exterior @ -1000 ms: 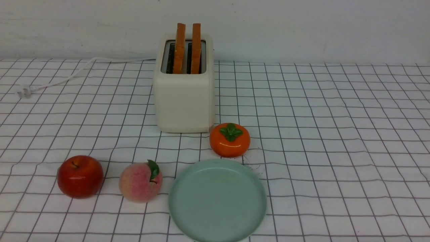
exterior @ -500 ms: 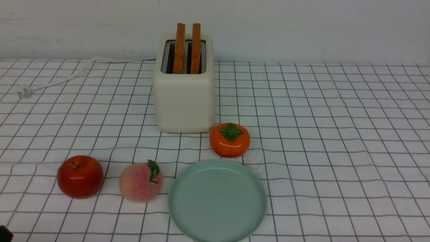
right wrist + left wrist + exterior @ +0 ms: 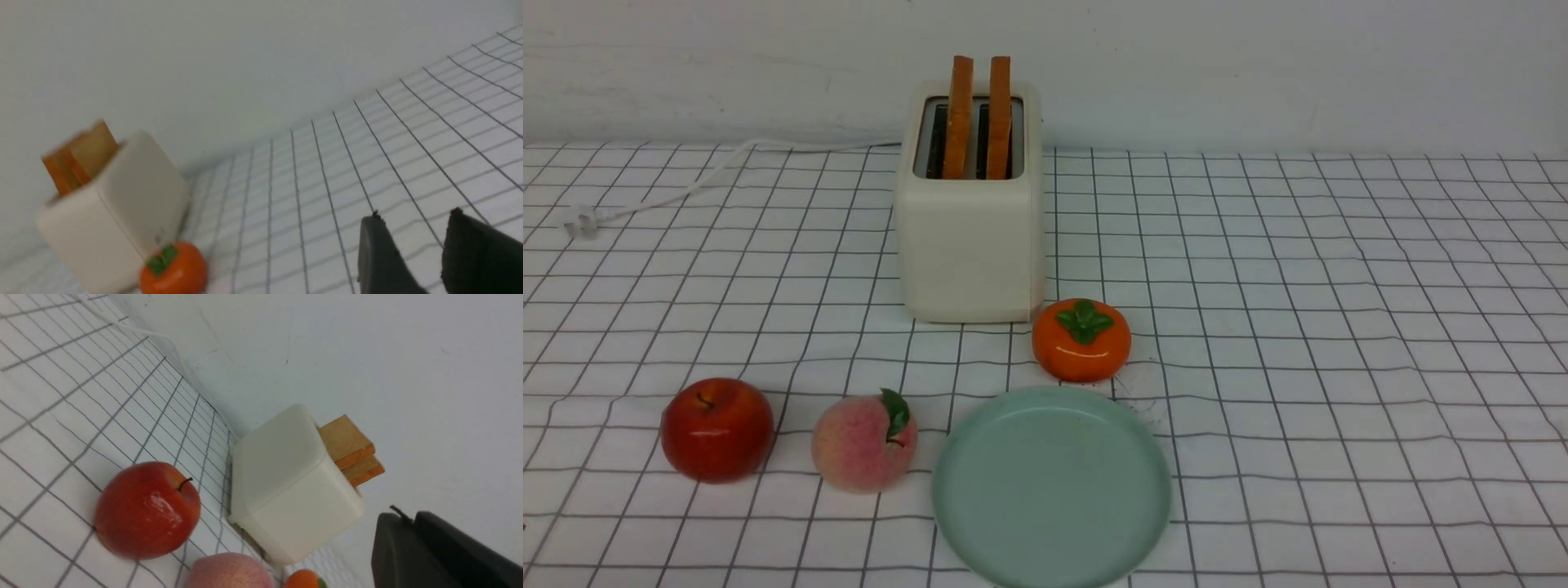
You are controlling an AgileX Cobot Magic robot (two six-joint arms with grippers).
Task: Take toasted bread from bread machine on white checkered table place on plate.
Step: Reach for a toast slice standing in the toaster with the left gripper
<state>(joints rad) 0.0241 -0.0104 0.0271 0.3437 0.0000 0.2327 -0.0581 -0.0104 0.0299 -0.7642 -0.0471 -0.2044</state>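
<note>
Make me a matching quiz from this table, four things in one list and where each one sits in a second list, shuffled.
Things
1. toasted bread
2. plate
3. persimmon
4. apple

Places
A. left of the peach
B. by the near right corner of the bread machine
C. standing upright in the slots
D. at the front of the table, right of the peach

Pairs: 1-C, 2-D, 3-B, 4-A
</note>
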